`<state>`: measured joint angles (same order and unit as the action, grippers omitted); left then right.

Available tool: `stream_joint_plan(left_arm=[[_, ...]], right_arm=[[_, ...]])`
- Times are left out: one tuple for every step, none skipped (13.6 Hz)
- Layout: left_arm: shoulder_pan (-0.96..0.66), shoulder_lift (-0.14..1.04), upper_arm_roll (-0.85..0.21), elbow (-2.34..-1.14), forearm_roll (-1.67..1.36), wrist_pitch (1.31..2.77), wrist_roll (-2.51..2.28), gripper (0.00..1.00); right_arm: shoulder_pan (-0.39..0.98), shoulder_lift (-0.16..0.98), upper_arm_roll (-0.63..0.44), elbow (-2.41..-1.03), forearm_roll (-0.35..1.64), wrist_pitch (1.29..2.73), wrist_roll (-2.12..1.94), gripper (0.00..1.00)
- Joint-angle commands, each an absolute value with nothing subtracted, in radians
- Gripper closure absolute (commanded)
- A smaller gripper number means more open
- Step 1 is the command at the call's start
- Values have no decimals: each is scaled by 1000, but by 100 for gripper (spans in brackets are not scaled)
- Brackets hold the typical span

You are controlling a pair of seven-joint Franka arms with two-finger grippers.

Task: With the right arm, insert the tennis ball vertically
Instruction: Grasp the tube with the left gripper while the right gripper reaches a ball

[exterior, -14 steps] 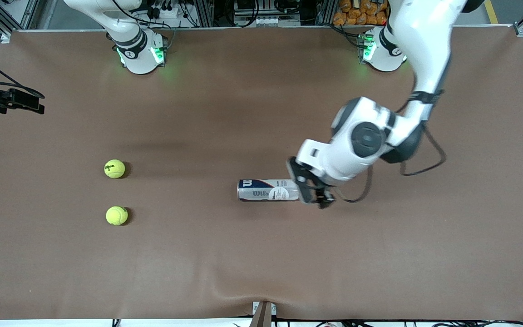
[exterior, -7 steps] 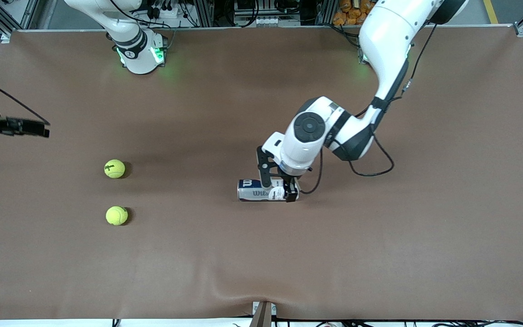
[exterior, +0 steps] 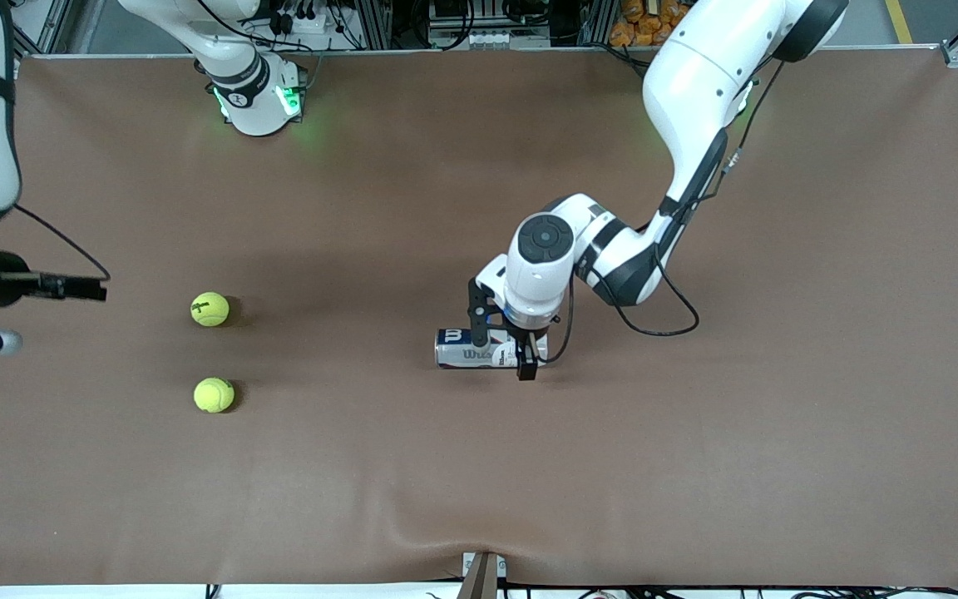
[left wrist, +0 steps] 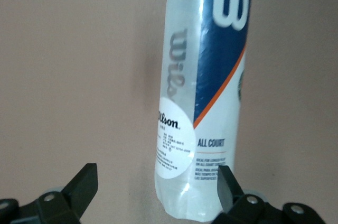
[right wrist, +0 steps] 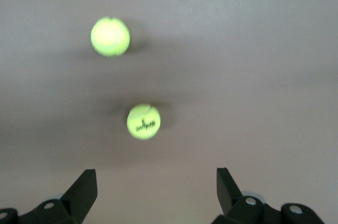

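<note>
A clear Wilson tennis ball can (exterior: pixel 483 349) with a blue and white label lies on its side mid-table. My left gripper (exterior: pixel 502 344) is open and straddles the can's end toward the left arm's end. In the left wrist view the can (left wrist: pixel 203 92) lies between the fingertips (left wrist: pixel 84 182), close against one of them. Two yellow tennis balls lie toward the right arm's end: one with a black mark (exterior: pixel 209 309) and one nearer the front camera (exterior: pixel 214 394). My right gripper (exterior: pixel 80 289) is open and empty beside the marked ball. Both balls show in the right wrist view (right wrist: pixel 143 121) (right wrist: pixel 110 36).
The brown table mat (exterior: pixel 695 466) carries only the can and the two balls. Both arm bases stand along the table edge farthest from the front camera. A small bracket (exterior: pixel 483 574) sits at the table edge nearest that camera.
My left gripper has moved along the can toward the right arm's end and turned so its fingers straddle it. My right hand has moved closer to the balls. The can and balls have not moved.
</note>
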<state>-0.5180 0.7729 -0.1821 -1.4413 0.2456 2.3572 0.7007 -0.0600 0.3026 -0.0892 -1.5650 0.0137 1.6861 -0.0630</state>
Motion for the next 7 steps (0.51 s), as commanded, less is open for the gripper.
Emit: stream_joint_plan(left_arm=[[-520, 802, -181, -1422, 252, 2372, 654, 0], [-520, 813, -181, -1422, 252, 2372, 650, 0], [-522, 824, -181, -1420, 252, 2373, 649, 0], [-523, 824, -181, -1420, 255, 2382, 649, 0], [-517, 824, -181, -1424, 258, 2390, 656, 0], [-512, 824, -181, -1424, 258, 2393, 661, 0], [-511, 825, -181, -1420, 264, 2395, 663, 0]], right_arm=[[-63, 386, -80, -1539, 37, 1782, -20, 0], [-61, 417, -78, -1528, 55, 1810, 26, 0], [-51, 446, -77, -1517, 69, 1833, 44, 0], [-40, 463, -78, -1517, 92, 1851, 48, 0], [-40, 480, -77, -1517, 121, 1864, 48, 0], [-40, 504, -77, -1511, 149, 1877, 46, 0], [-41, 527, -77, -1500, 170, 1890, 46, 0]])
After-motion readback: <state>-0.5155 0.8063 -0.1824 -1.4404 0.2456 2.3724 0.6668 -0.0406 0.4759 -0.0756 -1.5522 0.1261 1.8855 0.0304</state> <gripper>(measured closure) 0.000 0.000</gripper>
